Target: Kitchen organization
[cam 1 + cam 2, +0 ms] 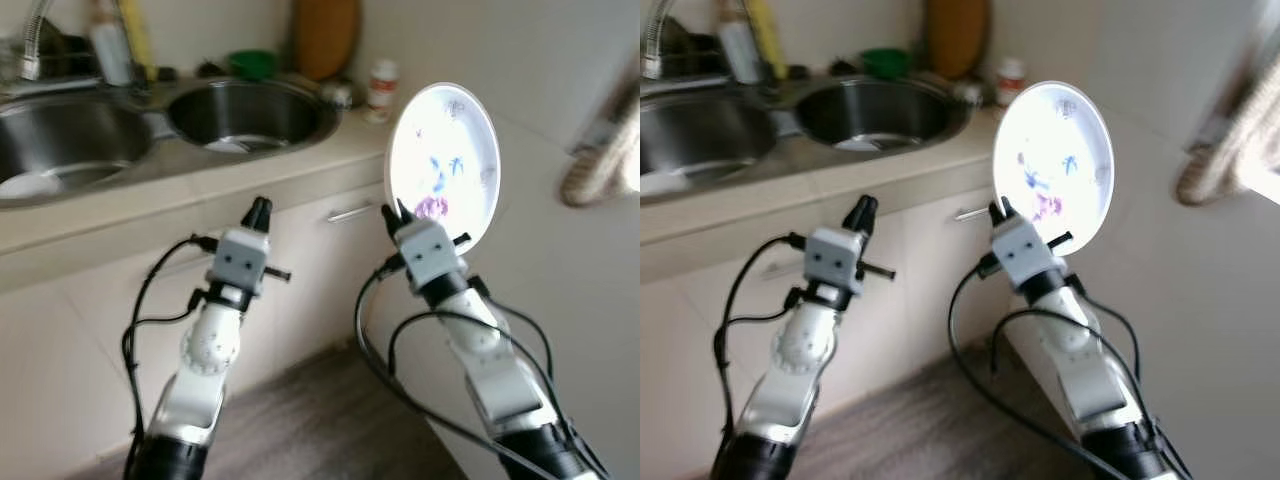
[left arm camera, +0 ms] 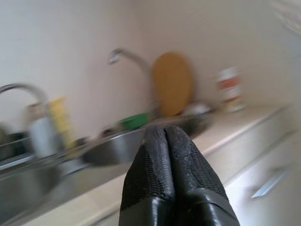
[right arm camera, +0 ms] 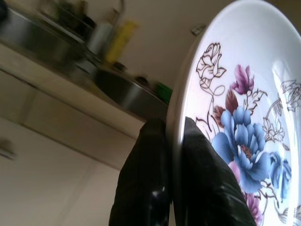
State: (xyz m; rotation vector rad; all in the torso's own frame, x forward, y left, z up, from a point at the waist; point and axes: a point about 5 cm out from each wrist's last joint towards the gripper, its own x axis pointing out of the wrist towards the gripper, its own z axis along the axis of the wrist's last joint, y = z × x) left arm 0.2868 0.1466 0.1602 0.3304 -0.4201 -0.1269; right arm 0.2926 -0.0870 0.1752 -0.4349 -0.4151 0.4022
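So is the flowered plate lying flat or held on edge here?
On edge. The right end effector pinches the plate by its lower rim, its flowered face upright, beside the counter.

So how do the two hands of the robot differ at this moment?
The right hand is shut on the rim of a white flowered plate and holds it upright, while the left hand holds nothing, its fingers pressed together. The right hand is raised beside the end of the counter; the left hand sits below the counter edge, before the cabinet front. Both have black fingers and point up toward the sink area.
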